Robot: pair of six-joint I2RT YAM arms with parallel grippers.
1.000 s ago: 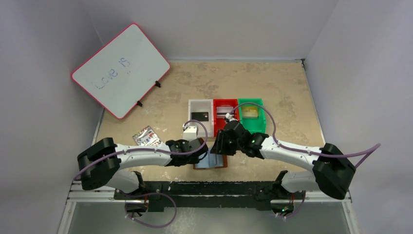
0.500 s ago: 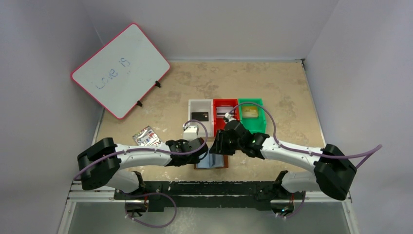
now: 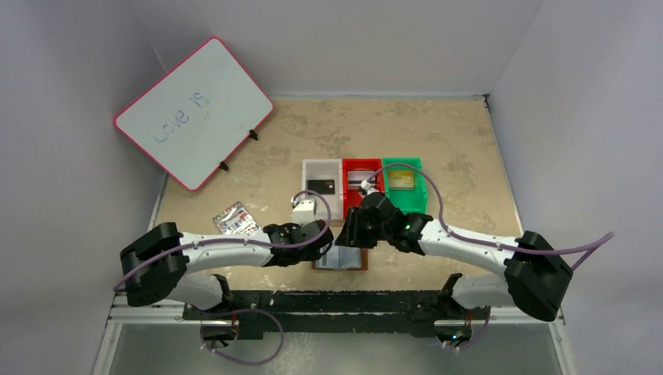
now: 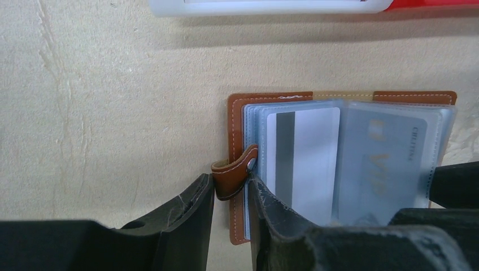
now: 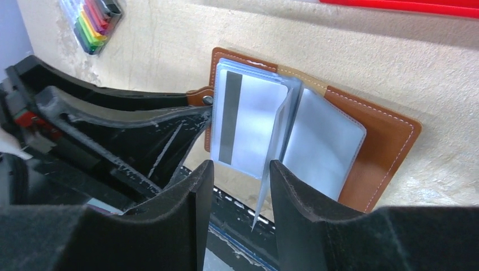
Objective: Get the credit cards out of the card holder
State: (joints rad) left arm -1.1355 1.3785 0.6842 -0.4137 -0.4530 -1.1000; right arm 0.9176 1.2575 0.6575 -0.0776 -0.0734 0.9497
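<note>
**Left jaws clamping the card holder's tab; right jaws straddling a sleeve leaf.**

The left gripper [image 4: 230,212] is keeping its jaws narrow and clamping the snap tab [image 4: 231,179] on one side of the card holder [image 4: 271,97]. This is evidently keeping the holder flat and open on the table [image 4: 113,113] for the other arm. The right gripper [image 5: 240,192] is working over the holder's middle. Its jaws are standing partly apart and straddling an upright clear sleeve leaf [image 5: 282,121] without closing on it, probably leaving room to take a card edge. The silvery grey card [image 5: 251,118] is sitting in the sleeve on the tab side, not yet extracted. A lettered card [image 4: 390,164] is showing through the sleeve on the opposite side. Beyond the holder's far edge, the white bin [image 3: 309,176] is holding the black card [image 3: 321,187]. The green bin [image 3: 418,199] is holding the gold-tan card [image 3: 402,179], and both are lying close enough for short transfers.
</note>
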